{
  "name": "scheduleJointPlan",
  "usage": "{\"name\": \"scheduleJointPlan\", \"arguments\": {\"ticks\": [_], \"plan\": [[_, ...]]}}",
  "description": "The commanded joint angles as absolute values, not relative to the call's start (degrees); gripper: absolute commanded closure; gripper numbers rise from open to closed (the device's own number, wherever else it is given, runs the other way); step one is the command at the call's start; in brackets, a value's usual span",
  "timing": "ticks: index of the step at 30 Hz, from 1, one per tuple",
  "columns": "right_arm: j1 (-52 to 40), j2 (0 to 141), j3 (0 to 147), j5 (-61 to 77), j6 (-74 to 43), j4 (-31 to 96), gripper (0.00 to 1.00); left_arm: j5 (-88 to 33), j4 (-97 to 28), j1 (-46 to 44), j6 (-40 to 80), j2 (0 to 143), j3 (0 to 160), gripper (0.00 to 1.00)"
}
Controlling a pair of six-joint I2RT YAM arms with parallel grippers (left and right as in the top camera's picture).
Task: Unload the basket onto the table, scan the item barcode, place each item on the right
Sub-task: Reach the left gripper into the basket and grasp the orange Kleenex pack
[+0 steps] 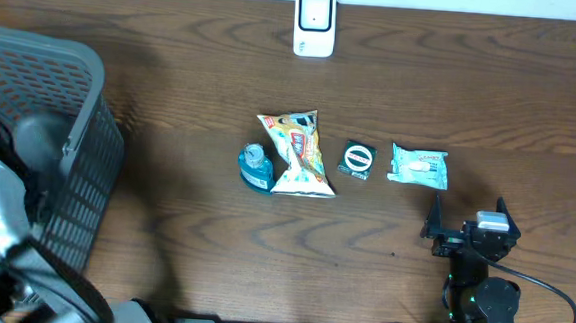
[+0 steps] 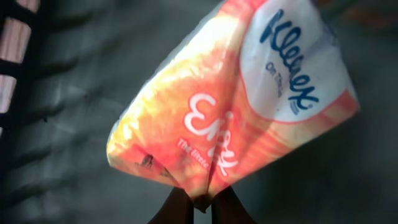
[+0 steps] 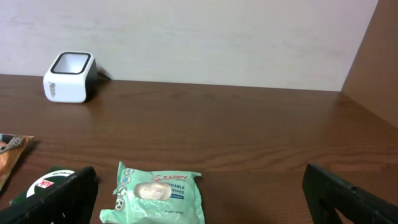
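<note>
Pinching the crumpled orange-and-white Kleenex tissue pack [image 2: 236, 118] by its near corner, the left hand [image 2: 203, 205] holds it slanting away ahead; the white box-shaped scanner [image 1: 314, 23] sits well apart, forward-right; the right hand [image 3: 202, 196] is spread.

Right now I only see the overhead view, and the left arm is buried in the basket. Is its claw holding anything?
Observer: Yes. The left wrist view shows the left claw shut on an edge of an orange Kleenex tissue pack.
Operator: Any barcode showing on it?
Observer: None that I can see on the face toward that camera, only the logo and lettering.
Operator: And what is the green thing near the right arm?
Observer: The right wrist view reads Zappy wipes on the green pack, which lies flat just ahead of the open right claw.
</note>
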State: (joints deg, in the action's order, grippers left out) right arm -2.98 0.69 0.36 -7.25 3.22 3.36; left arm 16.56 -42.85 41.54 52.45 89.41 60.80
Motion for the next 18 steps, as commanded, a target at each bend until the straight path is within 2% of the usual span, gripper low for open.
{"name": "scheduleJointPlan", "arguments": {"ticks": [1, 8, 12, 15, 18], "plan": [[-3.31, 0.38, 0.32, -7.16, 3.7, 3.53, 0.01, 16.62, -42.5, 41.36, 51.68, 81.91, 62.98, 0.92], [-3.31, 0.38, 0.32, -7.16, 3.7, 3.53, 0.01, 2.72, -39.99, 40.38, 50.15, 66.37, 67.57, 0.93], [-3.31, 0.38, 0.32, -7.16, 3.7, 3.53, 0.01, -6.02, -38.17, 34.48, 48.64, 60.03, 71.09, 0.93], [-3.31, 0.38, 0.32, -7.14, 3.73, 3.53, 0.01, -5.04, -37.26, 25.32, 47.44, 57.1, 72.47, 0.93], [-3.31, 0.38, 0.32, -7.16, 3.73, 3.53, 0.01, 7.75, -38.37, 18.48, 46.87, 56.64, 72.44, 0.91]]}}
